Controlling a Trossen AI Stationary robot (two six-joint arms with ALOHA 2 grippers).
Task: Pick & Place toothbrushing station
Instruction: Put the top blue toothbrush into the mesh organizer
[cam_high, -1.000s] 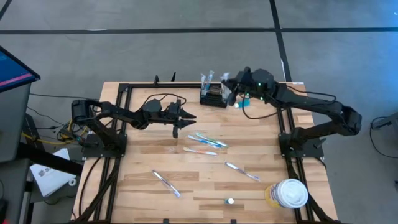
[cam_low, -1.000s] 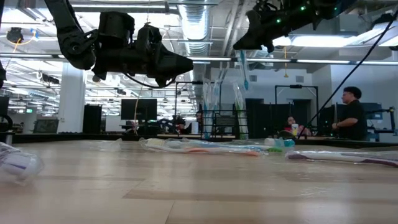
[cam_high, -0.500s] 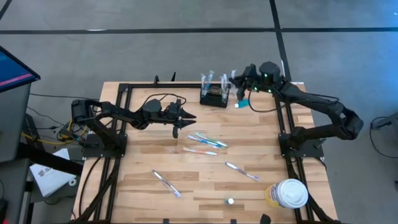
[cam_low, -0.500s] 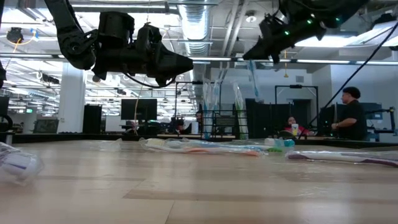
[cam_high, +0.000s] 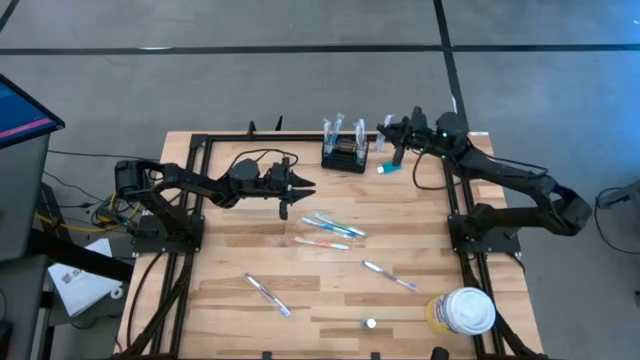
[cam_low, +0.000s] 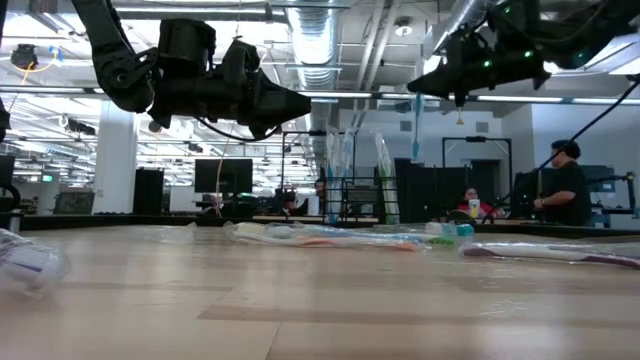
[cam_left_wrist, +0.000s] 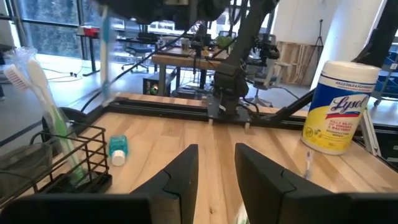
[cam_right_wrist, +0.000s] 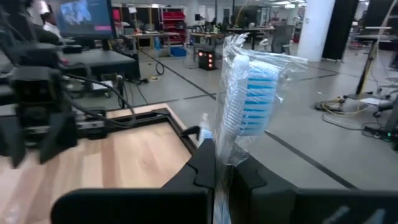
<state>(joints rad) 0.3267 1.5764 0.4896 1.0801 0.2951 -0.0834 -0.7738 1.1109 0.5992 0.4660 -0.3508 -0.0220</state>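
The toothbrushing station (cam_high: 343, 157), a small black wire holder, stands at the table's far middle with wrapped brushes upright in it; it also shows in the left wrist view (cam_left_wrist: 68, 165). Just right of it my right gripper (cam_high: 394, 140) is shut on a clear-wrapped toothbrush with blue bristles (cam_right_wrist: 249, 93), high over the table (cam_low: 416, 110). My left gripper (cam_high: 308, 188) hovers left of centre, pointing level toward the right, its fingers (cam_left_wrist: 186, 171) apart with nothing between them. My right gripper pinches the wrapped toothbrush just under its bristle head (cam_right_wrist: 222, 155) between its two fingers. The fingers point level, coming from the table's right side, and lie across the brush. The brush stands upright, head up, its handle hanging below the fingers, clear of the table.
A small blue tube (cam_high: 388, 168) lies right of the station. Several wrapped toothbrushes (cam_high: 335, 226) lie scattered over the table's middle and near part. A white-lidded yellow wipes tub (cam_high: 465, 310) stands at the near right corner. A black frame (cam_high: 200, 140) borders the tabletop.
My right gripper has drawn back toward the table's right edge, away from the station, carrying the wrapped toothbrush upright and still shut on it. My left gripper has kept still.
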